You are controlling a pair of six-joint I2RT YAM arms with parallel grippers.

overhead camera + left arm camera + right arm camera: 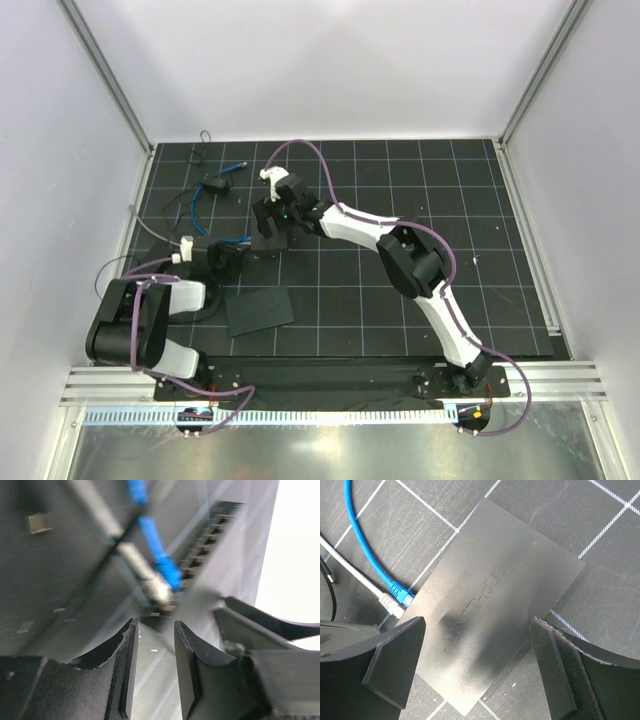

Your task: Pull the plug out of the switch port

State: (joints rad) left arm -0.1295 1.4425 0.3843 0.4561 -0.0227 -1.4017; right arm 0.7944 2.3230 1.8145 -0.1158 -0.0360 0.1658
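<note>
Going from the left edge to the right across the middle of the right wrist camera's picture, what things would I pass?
Thin black wire → blue cable's plug → TP-Link switch box. The grey cable runs slantwise alongside the blue one, so its place in the order is unclear and I leave it out.

White walls (330, 70) enclose a black gridded mat (420, 180).

The box (495, 610) is coloured black, the cable (377, 570) on the plug (402, 594) blue, the surface (600, 545) dark with white squares drawn.
</note>
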